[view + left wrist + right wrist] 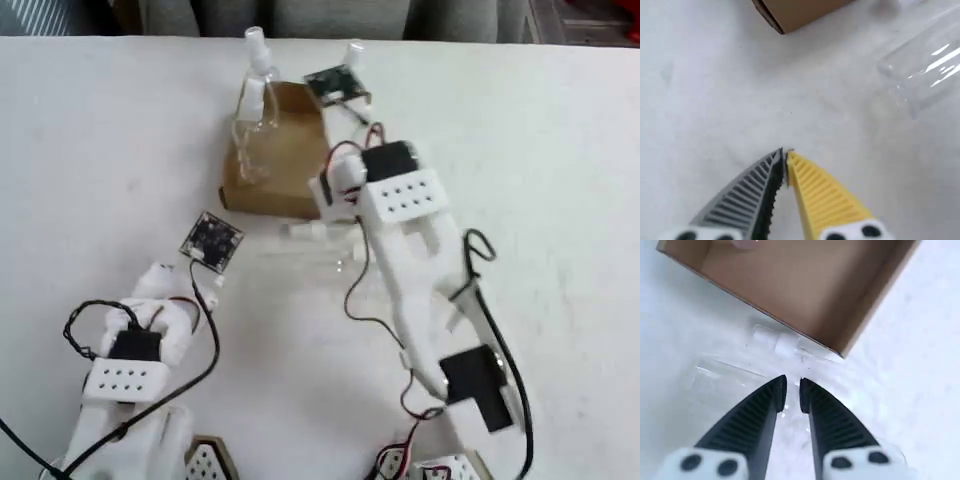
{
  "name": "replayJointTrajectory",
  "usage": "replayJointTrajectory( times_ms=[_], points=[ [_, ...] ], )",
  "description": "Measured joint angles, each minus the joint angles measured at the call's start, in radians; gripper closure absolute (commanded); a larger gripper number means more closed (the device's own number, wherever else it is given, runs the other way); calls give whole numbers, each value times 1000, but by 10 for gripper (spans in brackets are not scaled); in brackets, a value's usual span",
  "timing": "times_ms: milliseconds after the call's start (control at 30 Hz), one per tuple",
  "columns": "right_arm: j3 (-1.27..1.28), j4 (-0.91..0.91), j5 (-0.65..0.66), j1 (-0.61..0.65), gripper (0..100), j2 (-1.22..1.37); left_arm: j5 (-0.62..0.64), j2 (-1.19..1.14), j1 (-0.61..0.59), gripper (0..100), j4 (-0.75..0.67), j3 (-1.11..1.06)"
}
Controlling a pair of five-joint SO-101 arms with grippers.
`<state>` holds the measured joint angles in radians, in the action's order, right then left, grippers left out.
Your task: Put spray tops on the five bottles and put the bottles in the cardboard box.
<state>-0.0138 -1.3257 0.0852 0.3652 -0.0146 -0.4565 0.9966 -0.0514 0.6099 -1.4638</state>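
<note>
Right wrist view: the clear bottle (730, 377) lies on its side just beside the cardboard box (875, 305). The right gripper (792, 385) hovers over it, fingers barely apart; the left gripper (785, 155) has its fingers pressed together. So narrow a gap would likely nudge the bottle, which could roll.

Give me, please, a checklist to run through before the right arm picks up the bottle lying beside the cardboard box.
1. Clear bottle lies flat beside the cardboard box, outside it: ok.
2. Spray top seated on its neck: cannot tell.
3. Right gripper above the bottle, jaws wide enough to take it: not ok, only narrowly apart.
4. Left gripper shut and off the bottle: ok.
5. Bare floor free in the box: ok.
</note>
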Motion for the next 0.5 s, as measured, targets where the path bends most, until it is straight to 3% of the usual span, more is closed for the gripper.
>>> replayJointTrajectory(
  times_ms=[233,500],
  points=[
    [0,-127,5,-55,977,-118,0,0,0,977,0,0],
    [118,-46,245,101,970,-58,0,0,0,977,0,0]
  ],
)
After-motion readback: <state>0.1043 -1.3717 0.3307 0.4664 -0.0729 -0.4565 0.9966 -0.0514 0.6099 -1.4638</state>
